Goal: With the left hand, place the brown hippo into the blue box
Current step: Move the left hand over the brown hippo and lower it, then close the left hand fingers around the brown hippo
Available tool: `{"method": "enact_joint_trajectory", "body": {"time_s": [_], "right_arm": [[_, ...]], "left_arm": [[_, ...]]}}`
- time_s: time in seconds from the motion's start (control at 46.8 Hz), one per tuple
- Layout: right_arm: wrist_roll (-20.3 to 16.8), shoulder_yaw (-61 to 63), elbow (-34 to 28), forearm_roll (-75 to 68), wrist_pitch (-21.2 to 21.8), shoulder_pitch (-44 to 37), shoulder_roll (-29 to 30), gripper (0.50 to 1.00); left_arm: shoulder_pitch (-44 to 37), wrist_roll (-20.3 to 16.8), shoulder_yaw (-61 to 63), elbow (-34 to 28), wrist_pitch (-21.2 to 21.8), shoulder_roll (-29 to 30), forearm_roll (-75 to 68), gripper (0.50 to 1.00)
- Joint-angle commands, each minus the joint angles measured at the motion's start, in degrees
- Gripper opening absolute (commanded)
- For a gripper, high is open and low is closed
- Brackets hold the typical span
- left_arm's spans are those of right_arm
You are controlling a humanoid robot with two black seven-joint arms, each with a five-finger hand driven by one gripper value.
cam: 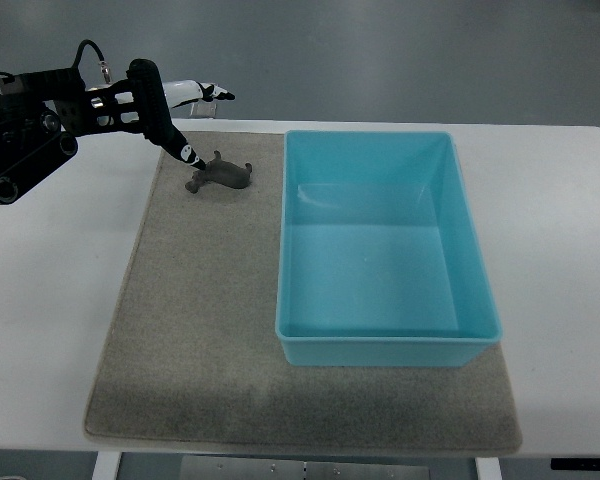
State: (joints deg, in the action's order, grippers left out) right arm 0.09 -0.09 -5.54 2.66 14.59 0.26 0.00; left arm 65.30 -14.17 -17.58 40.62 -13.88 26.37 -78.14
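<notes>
Lab-like room: plain white table (60, 300), grey mat (190, 340), bare grey floor (380, 50)

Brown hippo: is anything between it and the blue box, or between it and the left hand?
Nothing visible. The left hand is right beside the brown hippo, and only bare mat separates the hippo from the blue box, whose interior is empty.

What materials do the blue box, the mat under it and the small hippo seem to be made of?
Blue box: likely smooth plastic, with a faint sheen on its floor.
Mat: probably felt or short carpet; grey-brown, matte and fuzzy.
Hippo: maybe rubber or plastic; dull, dark brown-grey, too small to tell.
</notes>
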Motion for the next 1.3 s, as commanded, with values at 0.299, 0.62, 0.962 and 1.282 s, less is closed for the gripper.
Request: {"method": "enact_joint_trajectory", "body": {"time_s": [0.299,0.62,0.962,1.282], "right_arm": [[0.00,0.00,0.00,0.07,0.00,0.01,0.00,0.936],[0.00,0.00,0.00,-0.02,0.00,0.01,0.00,0.936],[0.00,0.00,0.00,-0.02,0.00,0.01,0.00,0.936],[0.00,0.00,0.00,-0.02,0.00,0.01,0.00,0.936]], "left_arm": [[-1.14,0.02,1.76,-0.72,0.26,-1.58,-2.45,0.999],[-1.14,0.19,1.76,-0.81,0.26,-3.69,-2.45,0.981],[-1.06,0.28,3.60,-1.34,0.26,-3.87,-3.42,0.829],[-1.32,0.28,3.69,-2.91,2.54,-5.18,-4.39,0.827]]}}
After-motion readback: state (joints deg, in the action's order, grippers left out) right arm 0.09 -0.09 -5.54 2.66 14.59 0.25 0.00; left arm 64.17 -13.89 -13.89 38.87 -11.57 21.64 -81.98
